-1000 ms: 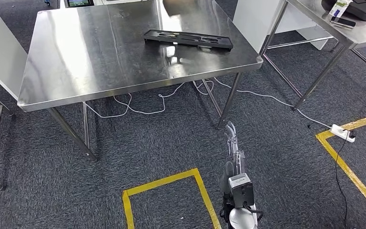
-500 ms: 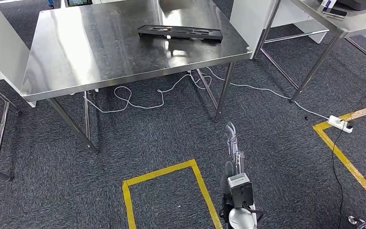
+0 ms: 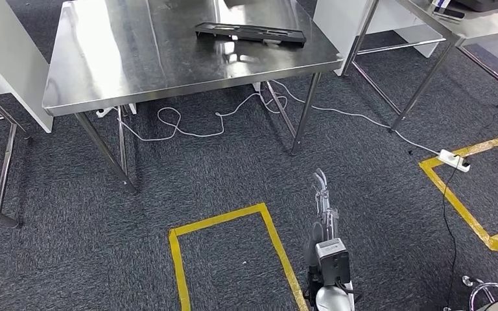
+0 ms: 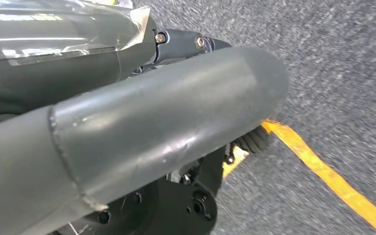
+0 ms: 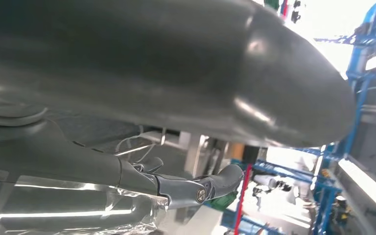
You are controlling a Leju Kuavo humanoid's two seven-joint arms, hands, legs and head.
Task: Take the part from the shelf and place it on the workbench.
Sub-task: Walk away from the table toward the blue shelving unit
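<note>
You'd find the flat black part (image 3: pixel 251 32) on the steel surface (image 3: pixel 136 58) light, stiff, best gripped along a long edge; right hand (image 3: pixel 322 194) fingers loosely apart, empty; left hand (image 4: pixel 142 122) fingers' state I cannot tell.

Dark grey carpet (image 3: pixel 220 168), yellow tape outlines (image 3: pixel 224 220), white cables (image 3: pixel 188 129), neighbouring steel table (image 3: pixel 473 29)

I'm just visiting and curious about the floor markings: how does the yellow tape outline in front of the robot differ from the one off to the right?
The near yellow outline lies just beside the robot's right hand, which hangs over bare carpet; the right-hand outline lies farther away. The right-hand outline has a white power strip on its corner and a black cable crossing it; nothing lies on the near one. Both are yellow tape on grey carpet, cut off by the picture's edge.
</note>
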